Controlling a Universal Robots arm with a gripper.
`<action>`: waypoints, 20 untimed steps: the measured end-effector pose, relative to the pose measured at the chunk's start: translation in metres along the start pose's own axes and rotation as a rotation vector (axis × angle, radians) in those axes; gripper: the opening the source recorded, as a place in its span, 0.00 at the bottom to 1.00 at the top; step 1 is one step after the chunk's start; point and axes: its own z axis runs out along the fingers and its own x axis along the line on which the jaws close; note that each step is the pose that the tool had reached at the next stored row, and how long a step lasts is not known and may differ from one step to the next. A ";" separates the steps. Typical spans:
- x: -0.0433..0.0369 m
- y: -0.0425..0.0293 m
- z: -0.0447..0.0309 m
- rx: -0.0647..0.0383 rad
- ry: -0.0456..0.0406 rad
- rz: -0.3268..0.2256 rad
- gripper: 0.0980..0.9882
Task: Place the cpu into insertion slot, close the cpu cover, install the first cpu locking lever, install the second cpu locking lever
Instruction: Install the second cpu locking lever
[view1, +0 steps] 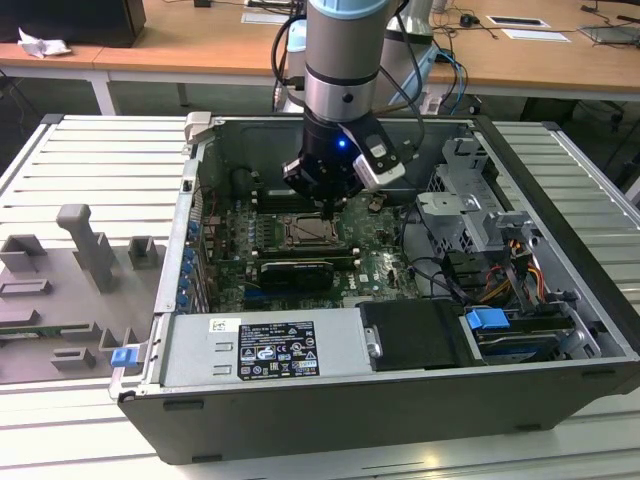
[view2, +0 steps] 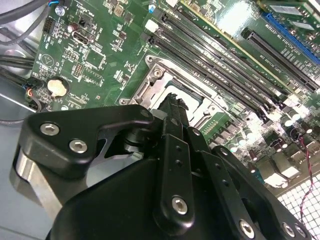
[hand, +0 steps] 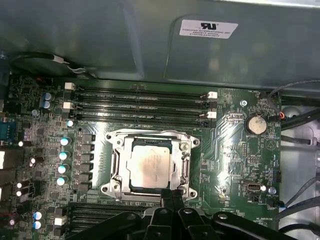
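One cpu (hand: 151, 167) sits flat in the one insertion slot (hand: 114, 165), with the cpu cover (hand: 186, 162) lying closed around it as a silvery frame. Memory slots (hand: 142, 105) run in two groups, one on either side of the socket — four show on the far side. White stickers on the case wall and the power supply (view1: 260, 350) carry print. The arm reaches straight down into the open computer case (view1: 560, 300), jaws (hand: 172, 192) closed together, empty, at the socket's edge.
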 end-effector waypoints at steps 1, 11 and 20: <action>0.0000 -0.0005 0.0000 0.000 0.0000 0.000 0.01; 0.0003 -0.0055 -0.0004 0.000 -0.0001 0.000 0.01; 0.0004 -0.0096 -0.0084 0.000 0.0000 0.000 0.01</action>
